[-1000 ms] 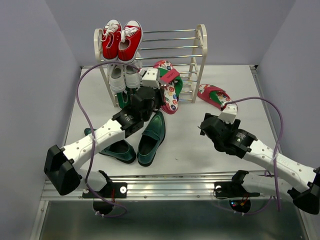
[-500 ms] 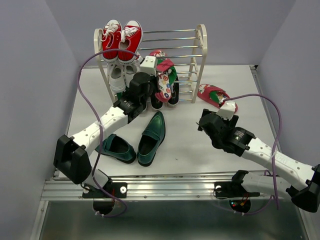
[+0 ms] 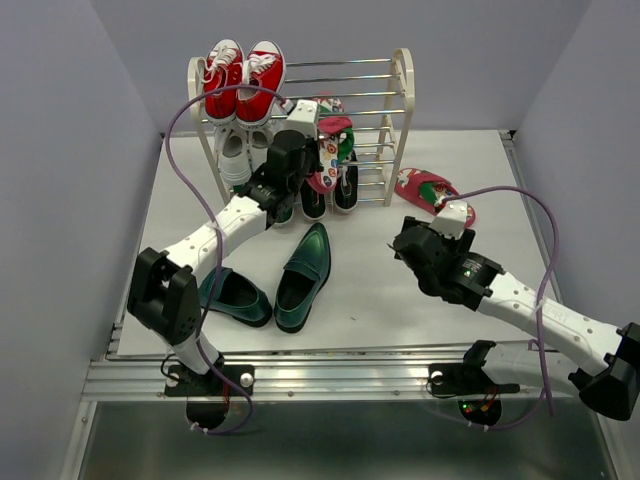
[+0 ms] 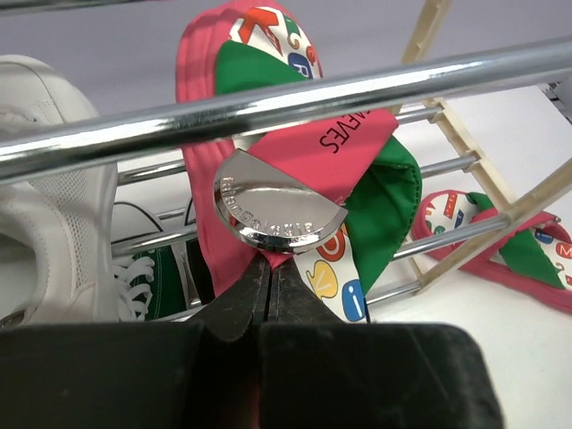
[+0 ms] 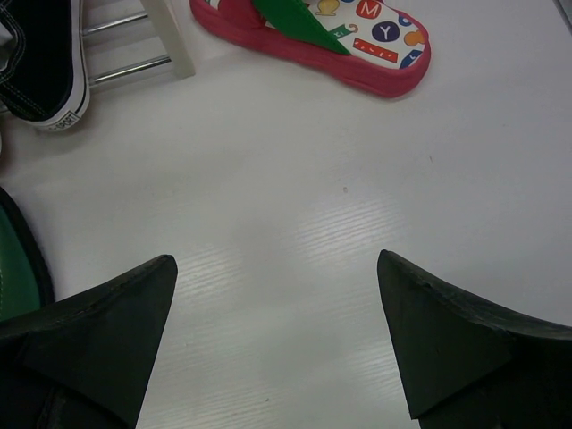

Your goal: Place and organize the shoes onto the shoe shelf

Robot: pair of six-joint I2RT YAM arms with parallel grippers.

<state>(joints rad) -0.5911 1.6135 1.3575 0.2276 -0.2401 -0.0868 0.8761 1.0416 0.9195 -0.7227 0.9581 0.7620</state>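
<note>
My left gripper (image 3: 313,152) is shut on the strap of a red flip-flop (image 3: 334,150) and holds it upright against the middle rods of the shoe shelf (image 3: 402,95). In the left wrist view the gripper (image 4: 271,264) pinches the strap under a silver buckle, and the flip-flop (image 4: 268,152) sits behind a chrome rod (image 4: 375,85). The second flip-flop (image 3: 432,192) lies on the table right of the shelf. Black sneakers (image 3: 330,192) stand on the bottom tier. Two green loafers (image 3: 305,275) (image 3: 232,295) lie on the table. My right gripper (image 3: 402,240) is open and empty above the table (image 5: 277,295).
Red sneakers (image 3: 243,78) sit on the shelf's top tier and white sneakers (image 3: 240,150) on the tier below, both at the left. In the right wrist view the second flip-flop (image 5: 331,36), a shelf foot (image 5: 170,36) and a black sneaker (image 5: 40,63) lie ahead.
My left gripper has carried the flip-flop back from in front of the shelf to its middle rods. My right gripper has shifted slightly toward the shelf and stays open.
</note>
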